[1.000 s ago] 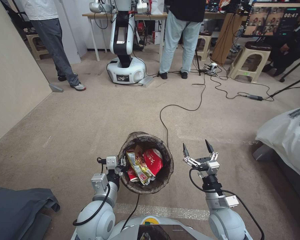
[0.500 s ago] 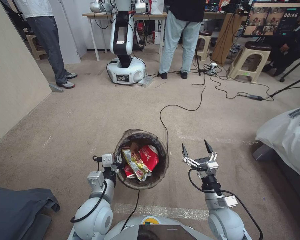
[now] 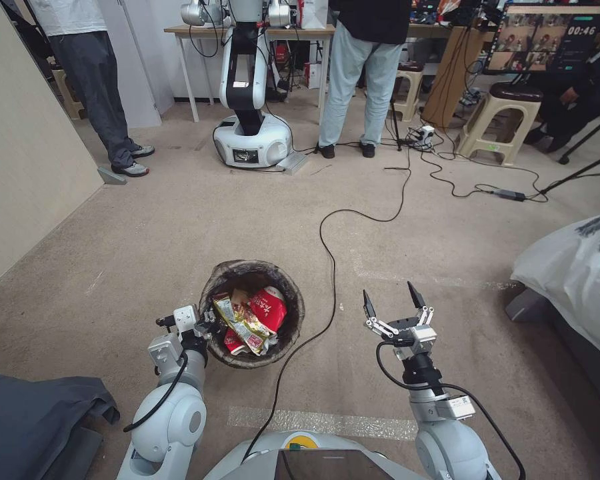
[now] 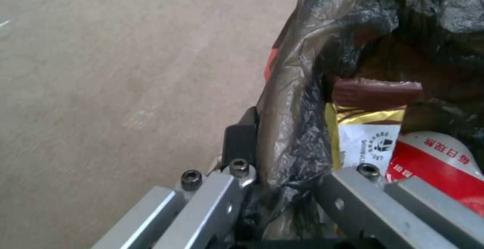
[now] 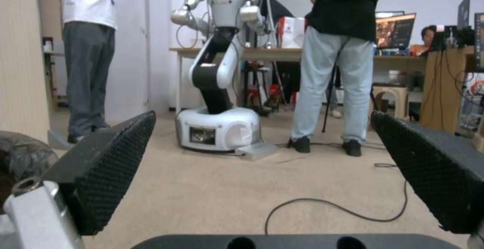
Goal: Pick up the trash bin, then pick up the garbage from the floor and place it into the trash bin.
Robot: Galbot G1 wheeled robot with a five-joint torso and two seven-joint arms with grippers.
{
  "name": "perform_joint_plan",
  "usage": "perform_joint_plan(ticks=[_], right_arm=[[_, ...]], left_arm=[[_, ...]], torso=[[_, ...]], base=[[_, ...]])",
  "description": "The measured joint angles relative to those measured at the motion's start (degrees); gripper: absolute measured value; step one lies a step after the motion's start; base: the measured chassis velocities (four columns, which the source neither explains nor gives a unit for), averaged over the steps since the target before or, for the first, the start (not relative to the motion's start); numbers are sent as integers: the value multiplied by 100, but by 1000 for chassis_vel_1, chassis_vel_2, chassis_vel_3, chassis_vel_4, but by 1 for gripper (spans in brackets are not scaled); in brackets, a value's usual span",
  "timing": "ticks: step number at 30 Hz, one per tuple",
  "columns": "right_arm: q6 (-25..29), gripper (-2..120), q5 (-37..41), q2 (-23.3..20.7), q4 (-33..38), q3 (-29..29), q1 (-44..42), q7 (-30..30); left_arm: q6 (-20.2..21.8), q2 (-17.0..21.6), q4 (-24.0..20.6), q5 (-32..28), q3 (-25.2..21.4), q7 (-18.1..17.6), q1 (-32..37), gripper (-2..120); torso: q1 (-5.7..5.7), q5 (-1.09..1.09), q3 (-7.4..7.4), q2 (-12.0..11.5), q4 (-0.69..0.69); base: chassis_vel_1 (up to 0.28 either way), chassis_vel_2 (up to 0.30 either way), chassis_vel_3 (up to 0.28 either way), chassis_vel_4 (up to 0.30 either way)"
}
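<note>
Trash bin (image 3: 228, 273): dark-lined, holding red cup and wrappers | left gripper (image 3: 203, 325) pinched its rim | right gripper (image 3: 389, 304) spread, empty

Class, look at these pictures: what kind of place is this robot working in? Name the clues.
Probably a robotics lab or test room: a second white-and-black wheeled robot stands by a wooden workbench, black cables trail over beige carpet, and a monitor shows camera feeds.
</note>
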Motion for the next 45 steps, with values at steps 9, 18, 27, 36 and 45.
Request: perform_joint_plan(ticks=[9, 18, 27, 36, 45], right_arm=[[89, 100, -12, 15, -54, -1, -3, -78], [120, 100, 2, -2, -90, 1, 11, -114], [177, 100, 25, 5, -153, 1, 21, -195], [245, 100, 34, 15, -221, -2, 18, -282], [268, 100, 38, 21, -261, -5, 34, -320]], left_arm=[[-89, -52, 432, -458, -207, -397, -38, 3], [-15, -38, 696, -844, -251, -585, -67, 3], [5, -26, 878, -1221, -266, -696, -77, 3], [56, -16, 990, -1500, -244, -683, -71, 13], [87, -6, 976, -1542, -217, -593, -77, 45]], torso=[[0, 0, 0, 0, 0], [0, 1, 0, 0, 0], [0, 5, -1, 0, 2], [0, -7, 1, 0, -1], [0, -2, 1, 0, -1]], base=[[0, 0, 0, 0], [0, 0, 0, 0], [0, 0, 0, 0], [0, 0, 0, 0], [0, 0, 0, 0]])
